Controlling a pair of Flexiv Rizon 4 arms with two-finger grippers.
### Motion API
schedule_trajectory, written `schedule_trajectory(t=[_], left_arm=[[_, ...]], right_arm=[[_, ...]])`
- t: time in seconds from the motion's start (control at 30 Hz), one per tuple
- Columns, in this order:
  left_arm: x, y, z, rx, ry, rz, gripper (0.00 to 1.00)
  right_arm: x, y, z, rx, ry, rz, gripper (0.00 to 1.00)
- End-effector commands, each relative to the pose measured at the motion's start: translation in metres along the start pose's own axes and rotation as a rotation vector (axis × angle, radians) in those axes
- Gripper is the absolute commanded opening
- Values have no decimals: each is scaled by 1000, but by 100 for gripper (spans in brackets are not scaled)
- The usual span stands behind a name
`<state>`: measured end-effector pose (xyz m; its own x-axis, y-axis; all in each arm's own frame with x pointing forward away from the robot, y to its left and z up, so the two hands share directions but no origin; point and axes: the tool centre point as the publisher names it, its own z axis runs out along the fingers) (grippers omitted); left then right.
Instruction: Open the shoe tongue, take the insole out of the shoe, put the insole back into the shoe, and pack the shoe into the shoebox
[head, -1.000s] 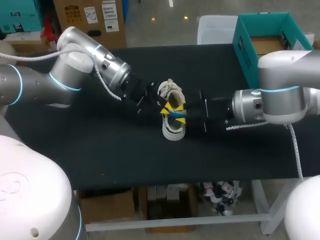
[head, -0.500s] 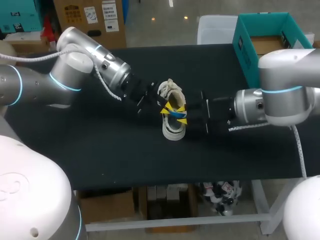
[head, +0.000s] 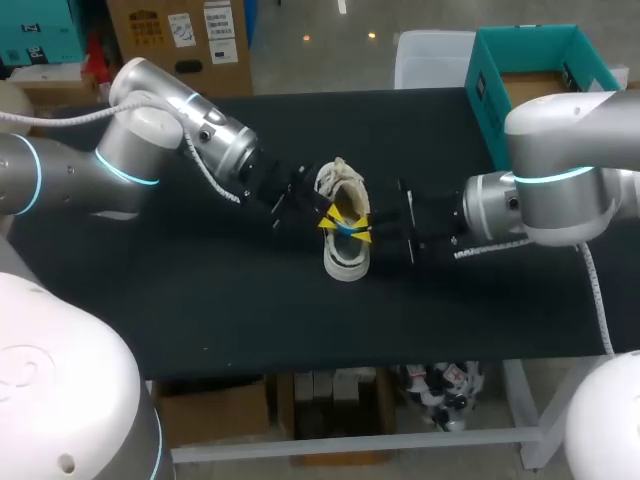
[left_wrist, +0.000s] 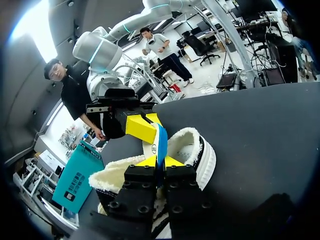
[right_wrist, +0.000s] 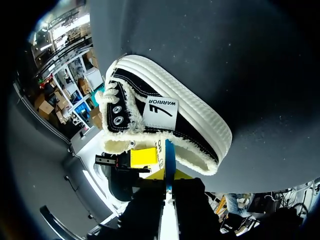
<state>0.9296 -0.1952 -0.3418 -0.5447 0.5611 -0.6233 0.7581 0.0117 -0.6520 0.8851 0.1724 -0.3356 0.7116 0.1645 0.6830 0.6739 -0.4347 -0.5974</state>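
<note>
We see the blue insole (left_wrist: 161, 142) standing on edge out of the shoe (head: 347, 258).
The shoe sits mid-counter (head: 200, 300), fleecy opening upward. Our left hand (left_wrist: 160, 161) is clamped on the insole, and our right hand (right_wrist: 169, 176) pinches it from the opposite side. The teal shoebox (head: 490, 100) stands at the counter's far right corner, well apart.

Overhead; wrists seemingly face across shoe (head: 346, 258).

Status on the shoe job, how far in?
Done: shoe mouth open. In hand: blue insole upright at the opening, left gripper and right gripper jaws both shut on it; going out or back in, unclear. Remaining: seat insole, pack shoe into teal shoebox.
</note>
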Motion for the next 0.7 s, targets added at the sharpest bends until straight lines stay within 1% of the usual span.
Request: schedule_trajectory(t=[0.03, 0.07, 0.27, 0.33, 0.43, 0.5, 0.57, 0.7], left_arm=[[-2, -9, -7, -3, 27, 12, 78], [-3, -11, -8, -5, 34, 17, 99], [-6, -33, -25, -44, 95, 71, 100], [-8, -40, -33, -70, 121, 83, 100], [-9, -45, -42, -95, 154, 94, 100], [-9, -47, -49, -134, 171, 99, 100], [-9, -48, -56, -151, 186, 97, 100], [-8, -50, -66, -190, 230, 104, 100]], right_arm=[[0, -1, 1, -33, -9, -9, 0], [0, -1, 1, -36, -10, -11, 0], [-3, -6, -2, -78, -29, -21, 0], [-6, -6, -3, -93, -36, -20, 0], [-11, -4, -4, -110, -49, -12, 0], [-15, -2, -3, -121, -58, -6, 0], [-17, 1, -2, -128, -64, -2, 0], [-22, 4, 4, -145, -100, 3, 0]])
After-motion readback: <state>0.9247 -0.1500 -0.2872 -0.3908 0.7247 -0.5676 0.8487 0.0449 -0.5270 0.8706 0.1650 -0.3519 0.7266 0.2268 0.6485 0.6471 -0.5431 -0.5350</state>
